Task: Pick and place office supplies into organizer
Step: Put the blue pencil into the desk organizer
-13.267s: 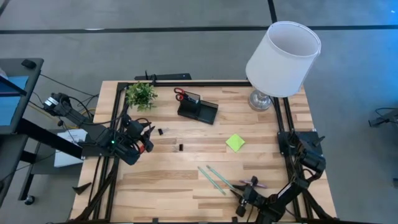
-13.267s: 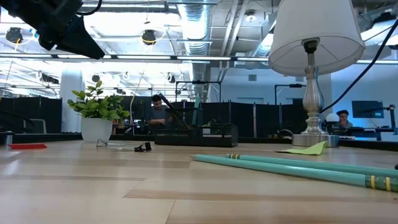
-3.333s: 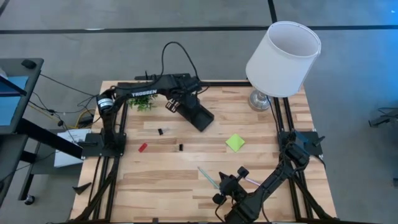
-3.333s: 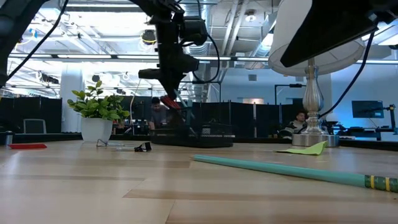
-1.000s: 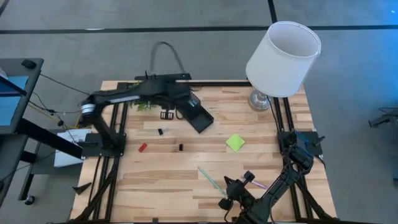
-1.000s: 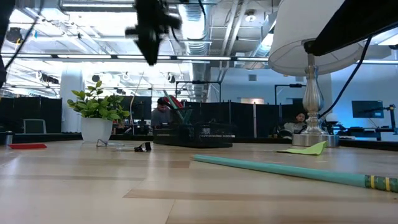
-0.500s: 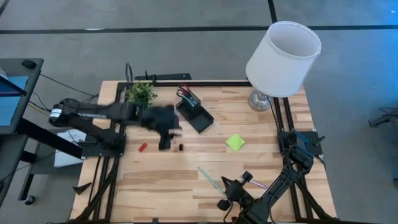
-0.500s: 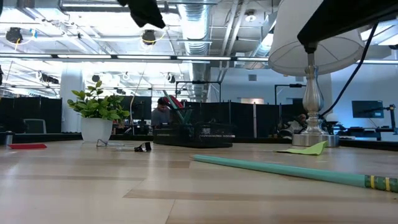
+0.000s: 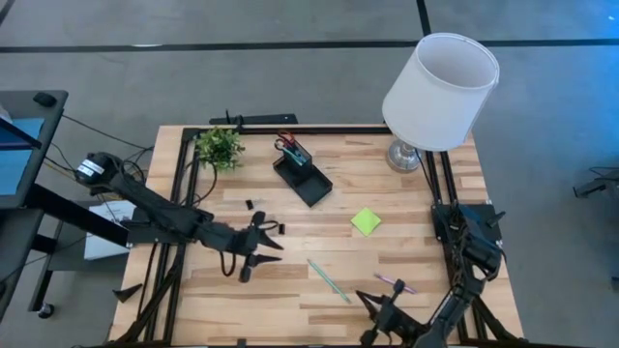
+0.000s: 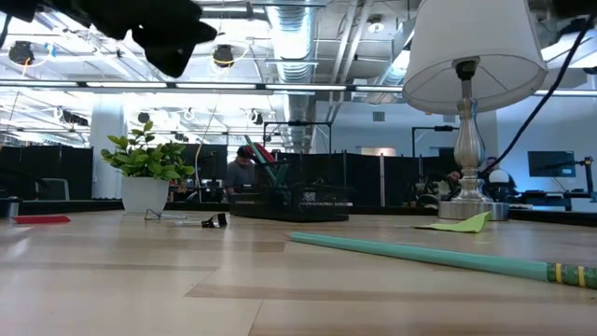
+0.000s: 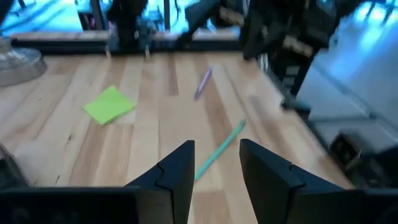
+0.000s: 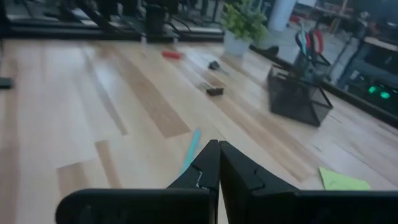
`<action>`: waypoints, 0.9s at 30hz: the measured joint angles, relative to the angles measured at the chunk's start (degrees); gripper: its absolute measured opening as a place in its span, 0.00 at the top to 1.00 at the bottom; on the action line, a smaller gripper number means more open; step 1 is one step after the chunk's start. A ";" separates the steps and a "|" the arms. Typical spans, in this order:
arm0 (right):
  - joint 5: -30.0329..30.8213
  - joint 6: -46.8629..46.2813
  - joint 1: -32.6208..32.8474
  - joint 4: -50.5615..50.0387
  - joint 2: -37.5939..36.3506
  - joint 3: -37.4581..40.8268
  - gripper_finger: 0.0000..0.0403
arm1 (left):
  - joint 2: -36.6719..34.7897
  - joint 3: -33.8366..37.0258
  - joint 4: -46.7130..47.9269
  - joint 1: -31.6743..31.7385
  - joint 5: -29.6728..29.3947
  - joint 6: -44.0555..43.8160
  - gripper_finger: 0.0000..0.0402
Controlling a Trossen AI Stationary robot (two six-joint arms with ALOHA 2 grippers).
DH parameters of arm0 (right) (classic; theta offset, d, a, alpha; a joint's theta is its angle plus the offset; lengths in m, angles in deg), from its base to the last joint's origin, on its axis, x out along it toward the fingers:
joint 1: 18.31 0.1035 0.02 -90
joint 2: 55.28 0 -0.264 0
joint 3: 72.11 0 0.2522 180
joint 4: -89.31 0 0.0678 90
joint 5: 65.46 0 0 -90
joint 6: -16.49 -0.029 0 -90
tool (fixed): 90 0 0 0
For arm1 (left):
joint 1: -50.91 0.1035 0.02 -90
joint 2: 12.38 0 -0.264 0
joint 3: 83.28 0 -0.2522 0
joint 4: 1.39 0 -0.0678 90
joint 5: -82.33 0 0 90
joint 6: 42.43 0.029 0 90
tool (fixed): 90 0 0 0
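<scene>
While the organizer [image 9: 302, 176] near the table's back edge already holds red-handled scissors [image 9: 281, 145], the left gripper [image 9: 259, 251] hangs empty over mid-table, fingers parted, with the teal pencil [image 9: 329, 278] just ahead. The right gripper [image 9: 375, 307], pinched shut on nothing, waits at the front edge beside a pink pen [image 9: 395, 283].
</scene>
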 joint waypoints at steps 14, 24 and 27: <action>2.29 3.85 -1.63 4.45 0.00 0.04 1.00 | -0.02 0.49 -5.74 -2.05 -0.35 6.85 0.69; -7.75 14.72 -9.64 10.00 0.00 -0.91 0.99 | -0.02 0.49 -3.24 -2.12 -0.84 8.54 0.69; -19.55 22.47 -13.45 12.10 0.00 -2.26 0.95 | -0.02 0.49 -2.91 -2.18 -0.33 8.56 0.69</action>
